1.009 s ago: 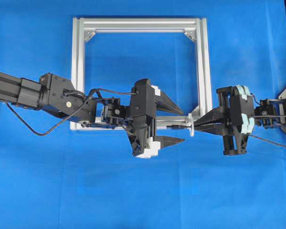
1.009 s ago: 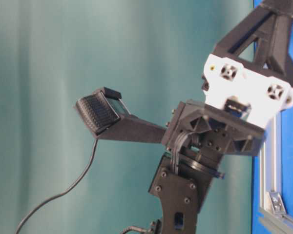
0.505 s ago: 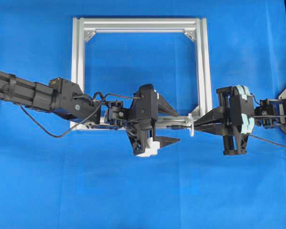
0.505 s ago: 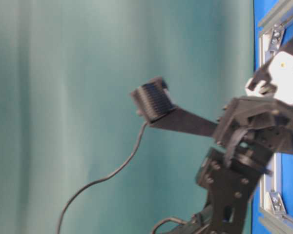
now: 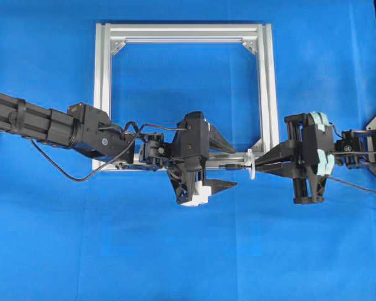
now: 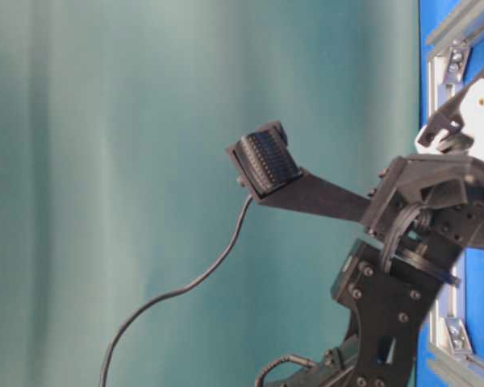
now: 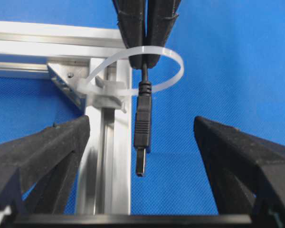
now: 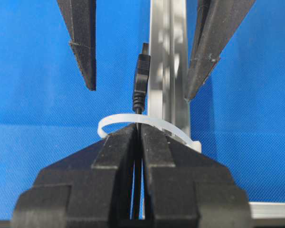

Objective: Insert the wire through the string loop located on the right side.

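So, quick rundown:
wire: thin black cable with a boxy dark plug and metal tip (image 7: 141, 135), poking through the loop toward the left gripper
loop: skinny white plastic string loop (image 7: 154, 66), fixed to the silver grooved aluminium frame (image 5: 267, 88) at its lower right corner
right gripper (image 8: 138, 135): fingers pinched tight on the wire, level
left gripper (image 7: 142, 156): fingers spread wide either side of the plug, not touching
surface: blue cloth (image 5: 175, 251)

Probably a robotics lab — blue cloth tabletop (image 5: 50, 238), bare aluminium frame (image 5: 182, 31), plain teal backdrop (image 6: 105, 161).
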